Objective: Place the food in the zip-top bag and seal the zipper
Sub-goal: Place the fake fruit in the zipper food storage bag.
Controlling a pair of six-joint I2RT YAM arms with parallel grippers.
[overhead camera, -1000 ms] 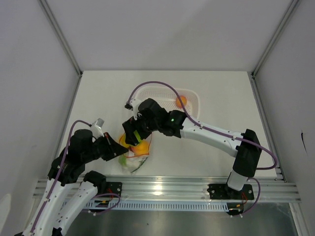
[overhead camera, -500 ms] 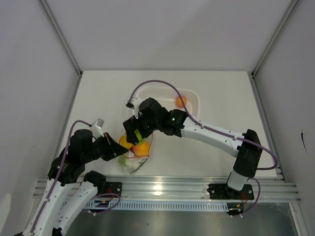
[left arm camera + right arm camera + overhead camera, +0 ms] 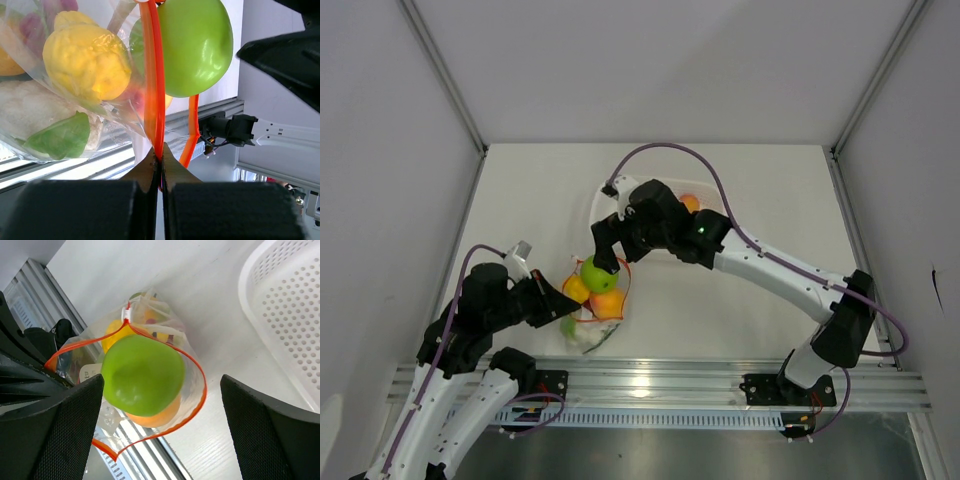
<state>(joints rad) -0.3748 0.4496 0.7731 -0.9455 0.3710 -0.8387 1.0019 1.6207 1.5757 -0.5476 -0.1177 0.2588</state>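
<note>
1. The left gripper (image 3: pixel 161 159) stayed clamped on the zipper (image 3: pixel 153 75), holding the zip-top bag (image 3: pixel 590 330) open;
2. the green apple (image 3: pixel 598 273) had just landed in its mouth;
3. the right gripper (image 3: pixel 605 250), jaws spread and empty, had lifted toward the basket (image 3: pixel 722 210); one orange (image 3: pixel 689 204) remained there.

Bag mouth plugged, open table beyond

A green apple (image 3: pixel 142 375) fills the bag (image 3: pixel 172 335) mouth between my spread right fingers (image 3: pixel 60 430). My left gripper (image 3: pixel 161 165) pinches the orange strip (image 3: pixel 152 75) at the bag's 9 o'clock. The basket (image 3: pixel 280 315) blocks 2 o'clock. The table (image 3: pixel 520 190) lies bare toward 11 o'clock.
</note>
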